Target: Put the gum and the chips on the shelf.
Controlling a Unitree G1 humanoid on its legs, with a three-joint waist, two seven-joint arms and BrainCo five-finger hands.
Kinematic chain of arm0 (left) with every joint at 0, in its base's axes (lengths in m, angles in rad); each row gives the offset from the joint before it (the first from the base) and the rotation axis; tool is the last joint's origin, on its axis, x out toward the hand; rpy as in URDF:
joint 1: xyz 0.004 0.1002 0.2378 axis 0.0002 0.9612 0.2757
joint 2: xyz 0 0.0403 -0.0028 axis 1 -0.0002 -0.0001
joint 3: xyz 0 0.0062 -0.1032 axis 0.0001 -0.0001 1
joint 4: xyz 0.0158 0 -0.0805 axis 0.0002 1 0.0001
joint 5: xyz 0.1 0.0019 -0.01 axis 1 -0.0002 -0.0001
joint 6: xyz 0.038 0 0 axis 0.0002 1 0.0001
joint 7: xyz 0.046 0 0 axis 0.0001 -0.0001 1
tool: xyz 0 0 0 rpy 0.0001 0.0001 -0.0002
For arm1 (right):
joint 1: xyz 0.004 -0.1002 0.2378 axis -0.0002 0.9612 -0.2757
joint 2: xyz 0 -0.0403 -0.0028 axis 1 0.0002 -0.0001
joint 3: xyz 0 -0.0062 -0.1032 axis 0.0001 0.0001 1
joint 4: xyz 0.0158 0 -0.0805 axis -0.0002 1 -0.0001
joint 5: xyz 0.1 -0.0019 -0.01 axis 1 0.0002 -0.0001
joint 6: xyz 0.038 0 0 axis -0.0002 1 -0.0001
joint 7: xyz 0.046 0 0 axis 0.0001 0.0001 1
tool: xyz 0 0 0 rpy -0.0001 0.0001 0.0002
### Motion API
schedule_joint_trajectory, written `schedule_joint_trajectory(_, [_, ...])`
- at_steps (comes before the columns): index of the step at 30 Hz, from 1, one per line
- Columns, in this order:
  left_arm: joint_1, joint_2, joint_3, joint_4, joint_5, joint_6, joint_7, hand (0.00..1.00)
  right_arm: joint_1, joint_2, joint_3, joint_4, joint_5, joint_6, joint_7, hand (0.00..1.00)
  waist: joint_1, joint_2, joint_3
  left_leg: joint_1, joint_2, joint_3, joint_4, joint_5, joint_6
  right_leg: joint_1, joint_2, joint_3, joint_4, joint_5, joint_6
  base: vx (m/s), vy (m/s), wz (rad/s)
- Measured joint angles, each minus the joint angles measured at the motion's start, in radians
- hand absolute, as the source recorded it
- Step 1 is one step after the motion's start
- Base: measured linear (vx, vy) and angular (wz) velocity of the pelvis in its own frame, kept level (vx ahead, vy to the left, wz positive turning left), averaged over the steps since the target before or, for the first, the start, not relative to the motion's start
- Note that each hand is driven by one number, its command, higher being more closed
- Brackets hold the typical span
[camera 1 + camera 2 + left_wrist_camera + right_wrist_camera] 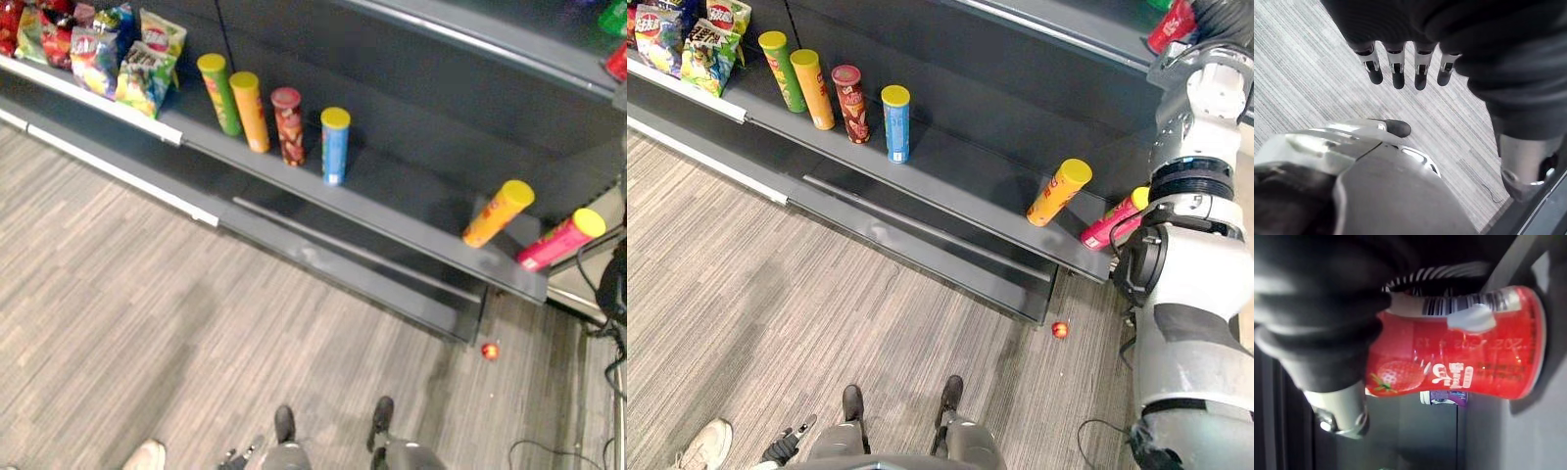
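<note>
Now right robot hand clasps gum bottle.

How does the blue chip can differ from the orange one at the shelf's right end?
The blue cylindrical chip can closes the row of four; the orange chip can stands apart beside a pink can. Bodies: blue against orange. Both have yellow lids and share the dark grey shelf.
</note>
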Motion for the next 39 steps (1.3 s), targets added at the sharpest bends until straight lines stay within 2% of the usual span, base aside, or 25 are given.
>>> schedule_joint_trajectory(7, [-0.012, 0.004, -0.002, 0.0, -0.036, -0.001, 0.009, 0.0, -0.013, -0.026, 0.0, 0.0, 0.0, -0.017, -0.013, 1.0, -0.004, -0.001, 0.01, -0.031, -0.005, -0.02, 0.0, 0.015, 0.005, -0.023, -0.005, -0.012, 0.002, 0.004, -0.006, 0.02, 0.0, 0.07])
schedule_joint_trajectory(8, [-0.012, 0.004, -0.002, 0.0, -0.036, -0.001, 0.01, 0.0, -0.014, -0.026, 0.0, 0.0, 0.0, -0.017, -0.013, 0.0, -0.003, 0.0, 0.011, -0.03, -0.004, -0.021, 0.001, 0.015, 0.005, -0.023, -0.005, -0.013, 0.005, 0.004, -0.006, 0.04, 0.003, 0.01])
schedule_joint_trajectory(12, [-0.013, 0.004, -0.002, 0.0, -0.036, -0.001, 0.01, 0.0, -0.014, -0.027, 0.029, 0.006, -0.035, -0.013, -0.012, 0.0, -0.005, 0.001, 0.015, -0.03, -0.004, -0.019, 0.002, 0.015, 0.005, -0.024, -0.004, -0.012, 0.006, 0.004, -0.006, 0.03, 0.002, -0.01])
schedule_joint_trajectory(23, [-0.02, -0.002, -0.002, -0.003, -0.036, -0.002, 0.01, 0.0, -0.017, -0.025, 0.031, 0.005, -0.037, -0.002, -0.012, 0.0, 0.0, 0.01, 0.03, -0.002, 0.0, -0.012, 0.006, 0.015, 0.003, 0.001, 0.0, -0.008, 0.005, 0.004, -0.006, 0.01, 0.002, 0.0])
schedule_joint_trajectory(33, [-0.021, -0.002, 0.004, -0.004, -0.036, 0.0, 0.009, 0.0, -0.009, 0.014, 0.028, -0.006, -0.036, 0.019, -0.014, 0.0, -0.001, 0.01, 0.036, 0.038, 0.008, 0.008, 0.006, 0.011, -0.001, 0.034, 0.01, 0.01, -0.002, 0.004, -0.006, 0.02, 0.0, -0.05])
schedule_joint_trajectory(39, [-0.021, -0.011, 0.032, -0.007, -0.034, 0.002, 0.009, 0.0, 0.026, 0.024, 0.009, -0.054, -0.035, 0.028, -0.053, 0.0, -0.001, 0.01, 0.036, 0.051, 0.009, 0.014, 0.006, 0.011, -0.002, 0.045, 0.012, 0.015, -0.005, 0.007, -0.01, 0.01, 0.001, -0.03])
